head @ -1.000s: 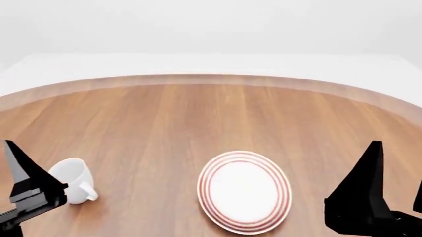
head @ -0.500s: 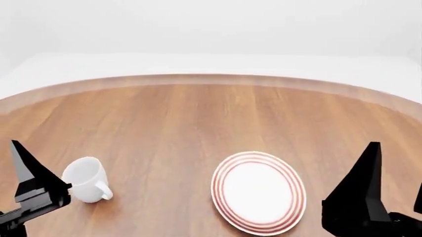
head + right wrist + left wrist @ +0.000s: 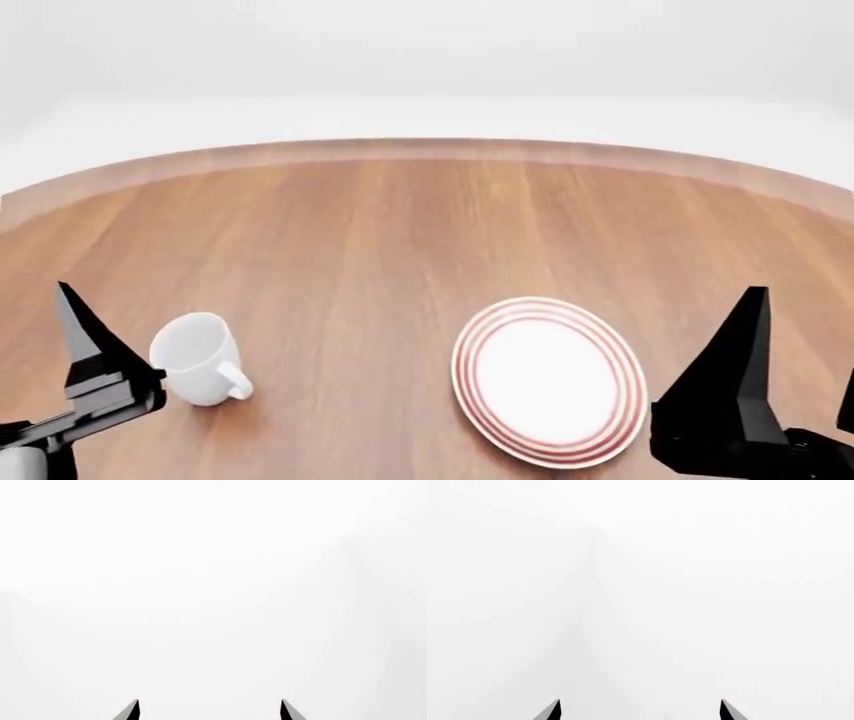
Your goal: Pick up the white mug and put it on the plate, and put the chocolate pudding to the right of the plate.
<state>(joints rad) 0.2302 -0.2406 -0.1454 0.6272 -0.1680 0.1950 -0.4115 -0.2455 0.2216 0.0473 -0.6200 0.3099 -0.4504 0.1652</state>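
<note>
Fingertips point(image 3: 554, 711) on both my grippers stand spread and empty, so nothing's done: white mug point(image 3: 200, 359) sits left of the plate point(image 3: 551, 381), and I can't see the pudding.

The robot's visible body is two matte black hands, the left hand point(image 3: 96, 372) and right hand point(image 3: 731, 400), each built of flat angular wedges tapering to sharp pointed fingertips point(image 3: 554, 710), with a pale grey wrist piece behind the left.
</note>
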